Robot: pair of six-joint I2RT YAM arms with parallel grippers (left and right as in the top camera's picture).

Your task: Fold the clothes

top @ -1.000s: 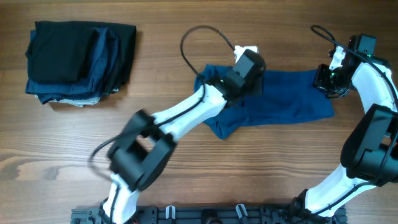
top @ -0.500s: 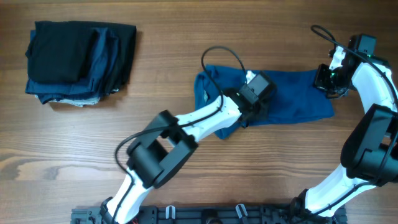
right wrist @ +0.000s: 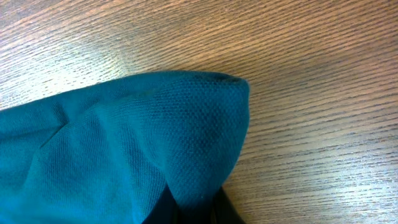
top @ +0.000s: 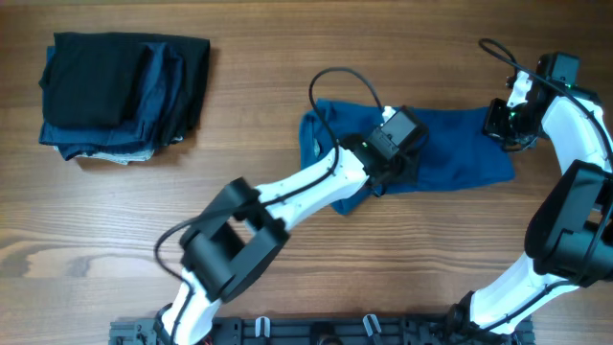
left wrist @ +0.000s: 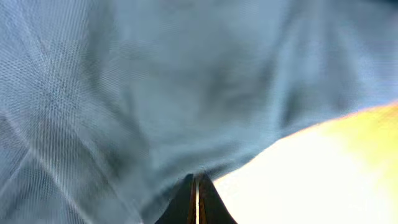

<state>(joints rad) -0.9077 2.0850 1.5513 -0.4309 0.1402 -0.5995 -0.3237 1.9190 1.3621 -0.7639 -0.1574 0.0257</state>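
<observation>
Blue garment (top: 460, 158) spread flat across the right-centre of the wooden tabletop (top: 96, 240), long side running left to right, left part doubled over and rumpled. Pinned at its far right corner by the right hand (top: 502, 125), clamped tight on that corner in the wrist view, probably to anchor the cloth while the other end is carried across. Over its middle the left hand (top: 397, 146), empty, fingertips (left wrist: 183, 208) pressed together above the fabric. Against a second ago: left hand down from the garment's upper left edge toward its centre, then hardly shifted in the last half second; right hand unmoved. Well apart at upper left, a stack of folded dark clothes (top: 124, 96).
</observation>
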